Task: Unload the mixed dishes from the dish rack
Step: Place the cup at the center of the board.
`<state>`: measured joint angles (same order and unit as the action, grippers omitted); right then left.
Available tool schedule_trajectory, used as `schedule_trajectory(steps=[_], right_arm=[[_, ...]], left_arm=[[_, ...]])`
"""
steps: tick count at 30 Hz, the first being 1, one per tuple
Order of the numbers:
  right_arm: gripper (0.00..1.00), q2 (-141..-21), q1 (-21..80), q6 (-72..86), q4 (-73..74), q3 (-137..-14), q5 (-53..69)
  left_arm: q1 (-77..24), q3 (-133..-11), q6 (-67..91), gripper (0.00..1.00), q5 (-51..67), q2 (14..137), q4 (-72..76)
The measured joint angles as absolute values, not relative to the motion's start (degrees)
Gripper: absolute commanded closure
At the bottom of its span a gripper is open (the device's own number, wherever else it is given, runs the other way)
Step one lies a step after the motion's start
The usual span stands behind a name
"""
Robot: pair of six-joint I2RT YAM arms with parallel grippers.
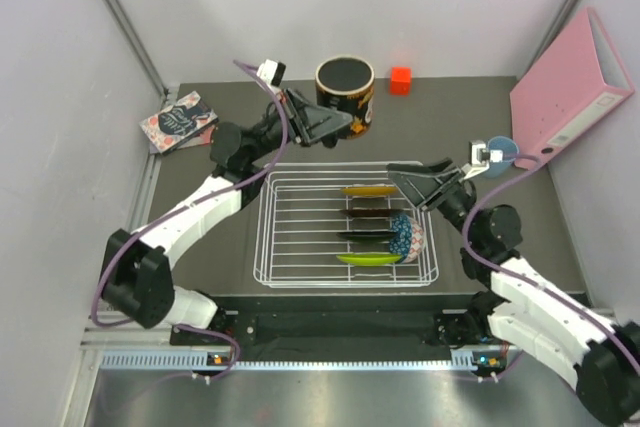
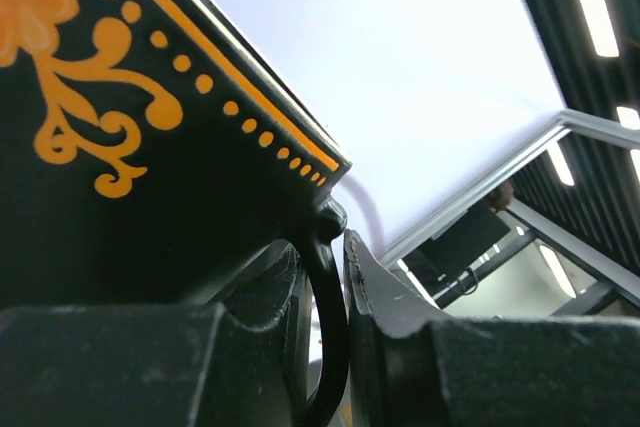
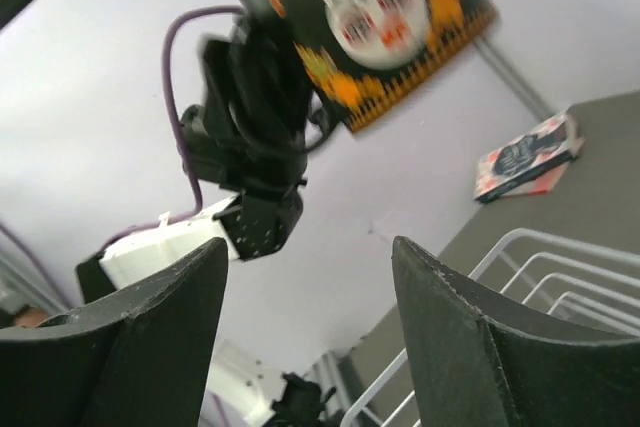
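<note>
Top view: the left tool (image 1: pixel 340 125) pinches the handle of the dark mug (image 1: pixel 345 87), at twelve o'clock from the white rack (image 1: pixel 300 232) on the tabletop (image 1: pixel 450 107). Four plates (image 1: pixel 368 236) and a bowl (image 1: pixel 408 237) stand in the rack's three o'clock side.

Left wrist: the handle (image 2: pixel 333 347) sits clamped between the fingers (image 2: pixel 400 317).

Right wrist: the right tool (image 3: pixel 308 247) is spread, gripping nothing.
</note>
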<state>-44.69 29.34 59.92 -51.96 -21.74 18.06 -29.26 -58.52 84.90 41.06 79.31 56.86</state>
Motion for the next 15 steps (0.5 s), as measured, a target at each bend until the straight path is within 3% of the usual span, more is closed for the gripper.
schedule_trajectory(steps=[5, 9, 15], right_arm=[[0.36, -59.0, 29.3, 71.5, -66.9, -18.0, 17.6], [0.34, -68.3, 29.2, 76.7, -68.5, -19.3, 17.1], [0.34, -69.5, 28.8, 77.1, -71.5, -26.5, 16.4]], left_arm=[[-29.4, -64.9, 89.0, 1.00, 39.6, 84.6, 62.8], [-30.2, -66.0, 90.4, 1.00, 38.9, 85.6, 64.3], [-31.6, -66.0, 90.6, 1.00, 39.0, 85.6, 64.8]])
